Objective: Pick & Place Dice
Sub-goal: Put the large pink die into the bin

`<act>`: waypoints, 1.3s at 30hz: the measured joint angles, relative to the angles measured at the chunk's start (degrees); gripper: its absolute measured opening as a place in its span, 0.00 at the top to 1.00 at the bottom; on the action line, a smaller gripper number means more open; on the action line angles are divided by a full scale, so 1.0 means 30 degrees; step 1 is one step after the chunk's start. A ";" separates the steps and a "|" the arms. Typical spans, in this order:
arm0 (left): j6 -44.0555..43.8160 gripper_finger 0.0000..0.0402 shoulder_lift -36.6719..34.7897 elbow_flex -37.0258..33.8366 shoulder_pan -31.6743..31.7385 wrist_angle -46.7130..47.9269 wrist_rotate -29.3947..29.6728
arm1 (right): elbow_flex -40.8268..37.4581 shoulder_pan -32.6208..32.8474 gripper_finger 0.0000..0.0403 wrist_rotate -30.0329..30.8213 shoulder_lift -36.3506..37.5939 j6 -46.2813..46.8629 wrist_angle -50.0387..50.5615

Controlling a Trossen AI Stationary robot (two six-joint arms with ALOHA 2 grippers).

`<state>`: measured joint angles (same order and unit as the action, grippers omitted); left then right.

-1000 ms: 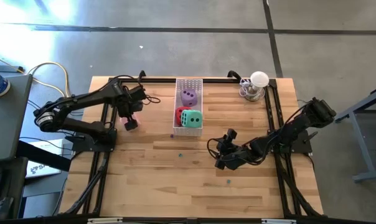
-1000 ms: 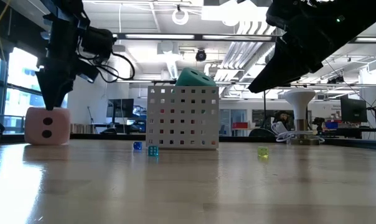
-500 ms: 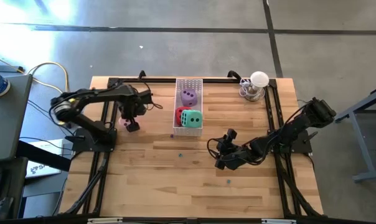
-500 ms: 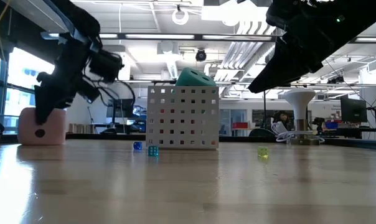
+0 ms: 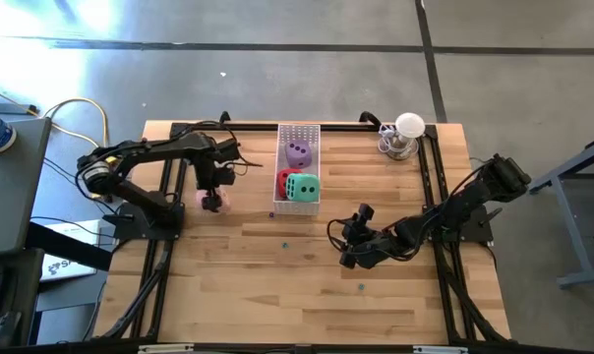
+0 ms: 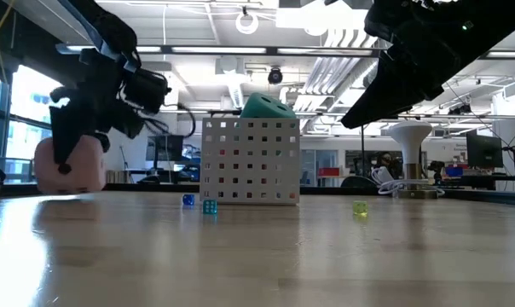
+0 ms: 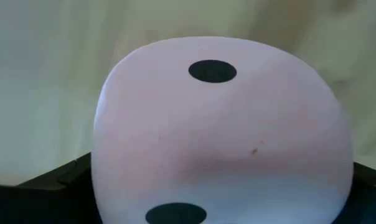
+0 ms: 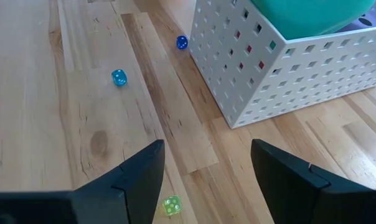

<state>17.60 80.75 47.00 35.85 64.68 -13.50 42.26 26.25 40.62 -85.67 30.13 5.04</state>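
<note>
The pink die [image 6: 68, 165] sits near the table's left side between the fingers of my left gripper [image 5: 212, 201], which is shut on it. It fills the left wrist view [image 7: 222, 130], showing two dark pips. The purple die [image 5: 298, 151], red die [image 5: 282, 182] and green die [image 5: 302, 187] lie inside the white perforated tray [image 5: 299, 130]; the green one sticks up above its rim [image 6: 267, 107]. My right gripper [image 5: 348, 242] hovers open over the middle of the table, near side of the tray [image 8: 281, 74]. My left gripper pinches the pink die between its two fingers [image 7: 54, 190] on two opposite sides [image 7: 104, 155]. The fingers come from above, pointing down [image 6: 70, 128]. The die sits tilted in the hold, its underside [image 6: 70, 189] at or just above the table top.
Three tiny dice lie on the wood near the tray: blue [image 8: 182, 42], teal [image 8: 119, 77] and yellow-green [image 8: 171, 205]. A small white-topped stand [image 5: 405, 136] occupies the far right corner. Black frame rails run along both table sides. Bare wood stretches along the near edge.
My left gripper came down over the pink die and took hold of it. The die, which stood square on the table, shifted a little toward the tray and now sits tilted and slightly raised.
</note>
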 joint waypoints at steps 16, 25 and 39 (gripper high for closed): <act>0.0490 0.06 -0.4929 0.1527 0.0217 -0.7464 -0.5265 | 0.0000 -0.0004 0.43 0.0106 0.0000 -0.0141 -0.0044; -0.1341 0.06 -0.3383 0.1982 -0.0261 -1.8645 -0.5098 | 0.0000 -0.0015 0.43 0.0328 0.0000 -0.0153 -0.0058; -0.4941 0.05 0.1762 0.1974 -0.0210 -2.6633 -0.4844 | -0.0007 -0.0041 0.43 0.0328 0.0000 -0.0182 -0.0190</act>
<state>2.78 86.04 52.93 35.22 -15.22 -28.03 42.24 26.13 41.60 -85.67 29.58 4.47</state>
